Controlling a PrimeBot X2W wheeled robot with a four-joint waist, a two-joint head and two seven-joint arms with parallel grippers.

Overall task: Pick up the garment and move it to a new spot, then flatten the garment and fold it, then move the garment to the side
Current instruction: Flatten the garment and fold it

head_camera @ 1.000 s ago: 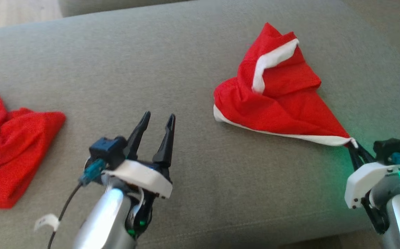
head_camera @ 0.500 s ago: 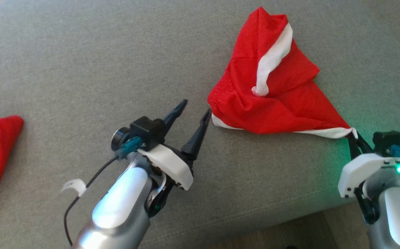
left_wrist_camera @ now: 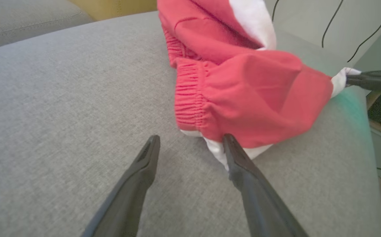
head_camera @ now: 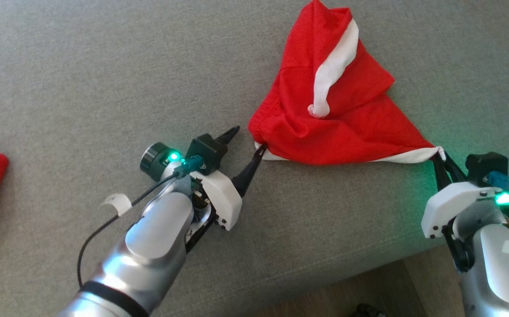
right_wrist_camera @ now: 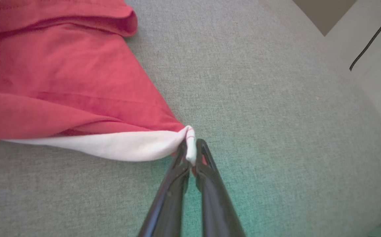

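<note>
Head view: red cloth shorts with white trim (head_camera: 333, 127) lay crumpled near grey fabric sofa cushion's (head_camera: 104, 79) front right edge. Right tool (head_camera: 440, 159) pinched the white hem corner; left tool (head_camera: 250, 138) spread, fingertip touching the opposite corner.

Left wrist view: gathered elastic waistband (left_wrist_camera: 187, 98). Likely soft, light, limp; take hold there.

Right wrist view: pale wall (right_wrist_camera: 374, 82) beyond cushion.

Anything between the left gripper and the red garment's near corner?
Nothing visible. The open left gripper sits at the white-hemmed corner of the red garment, with bare grey cushion under it. The right gripper is shut on the opposite corner.
</note>
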